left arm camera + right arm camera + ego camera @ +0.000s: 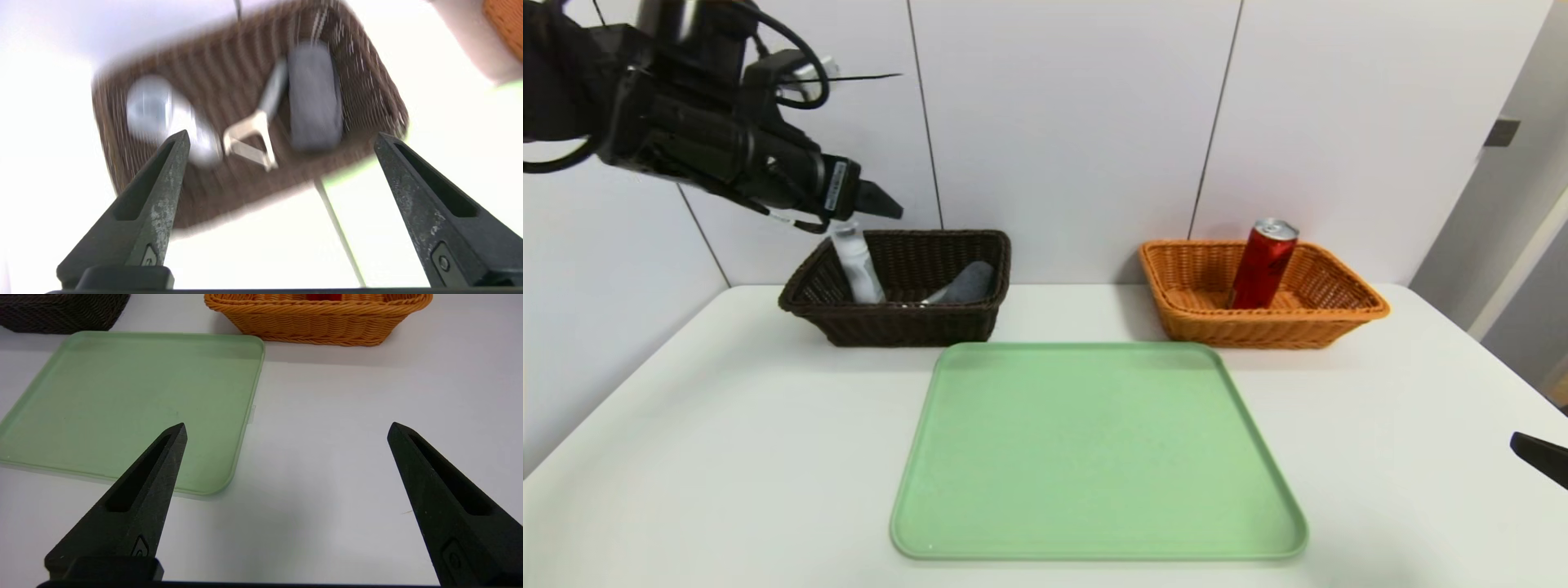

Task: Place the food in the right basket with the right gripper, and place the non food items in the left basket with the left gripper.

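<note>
Left gripper (282, 136): upper left of the head view, above the dark brown basket (915, 336); fingers wide apart, nothing between them. The bottle lies below, by one fingertip, which fits a release.
White bottle (857, 265): in the dark brown basket, left of the frame, tilted. Its upper part rises toward the rim, probably because it leans on the basket's end wall; contact there cannot be confirmed.
Peeler (261, 118): same basket, between bottle and cloth, lying low. Placed there as a non-food item.
Dark grey cloth (314, 96): same basket, at the end nearer the middle of the head view; rolled, which keeps it compact beside the peeler.
Red can (1262, 265): in the orange basket (1274, 333), right of the frame, leaning slightly, silver top above the rim. Food, so correctly sorted.
Right gripper (288, 430): idle at the right edge of the head view, fingers well apart, holding nothing.
Green tray (1094, 449): lower centre of the head view, in front of and between the baskets, within reach of either arm in my judgement.
Assessment: sorting appears complete. The left arm should lift straight away; a sideways brush could tip the bottle.
</note>
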Robot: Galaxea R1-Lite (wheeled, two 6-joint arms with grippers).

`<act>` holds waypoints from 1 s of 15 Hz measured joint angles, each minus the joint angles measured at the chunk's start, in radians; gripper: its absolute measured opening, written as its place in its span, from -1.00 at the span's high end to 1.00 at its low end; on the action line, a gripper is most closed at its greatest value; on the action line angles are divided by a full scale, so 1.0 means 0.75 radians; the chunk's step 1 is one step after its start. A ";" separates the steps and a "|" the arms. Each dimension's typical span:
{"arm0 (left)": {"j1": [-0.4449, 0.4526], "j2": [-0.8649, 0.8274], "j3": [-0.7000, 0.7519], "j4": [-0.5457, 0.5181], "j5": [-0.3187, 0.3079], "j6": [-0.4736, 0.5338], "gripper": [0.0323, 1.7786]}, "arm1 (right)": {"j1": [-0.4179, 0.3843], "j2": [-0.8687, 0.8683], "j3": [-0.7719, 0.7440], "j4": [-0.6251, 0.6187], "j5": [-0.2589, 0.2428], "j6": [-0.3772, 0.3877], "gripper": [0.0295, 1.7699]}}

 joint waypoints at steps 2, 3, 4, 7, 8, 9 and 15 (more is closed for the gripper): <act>0.004 -0.180 0.201 0.018 0.062 -0.093 -0.83 | 0.001 -0.034 -0.002 0.048 -0.001 -0.030 -0.91; 0.005 -0.274 0.300 0.023 0.090 -0.123 -0.84 | 0.001 -0.052 -0.006 0.077 -0.002 -0.033 -0.91; 0.006 -0.371 0.396 0.026 0.119 -0.144 -0.85 | 0.001 -0.074 -0.011 0.101 -0.004 -0.035 -0.91; 0.028 -0.671 0.692 0.030 0.220 -0.165 -0.87 | -0.001 -0.153 -0.041 0.175 -0.006 -0.054 -0.91; 0.045 -0.772 0.786 0.029 0.238 -0.167 -0.88 | -0.002 -0.184 -0.056 0.208 -0.007 -0.064 -0.91; 0.062 -0.861 0.868 0.030 0.249 -0.167 -0.88 | -0.003 -0.212 -0.069 0.230 -0.014 -0.072 -0.91; 0.205 -1.315 1.256 0.031 0.264 -0.164 -0.89 | -0.121 -0.397 -0.135 0.396 -0.048 -0.209 -0.91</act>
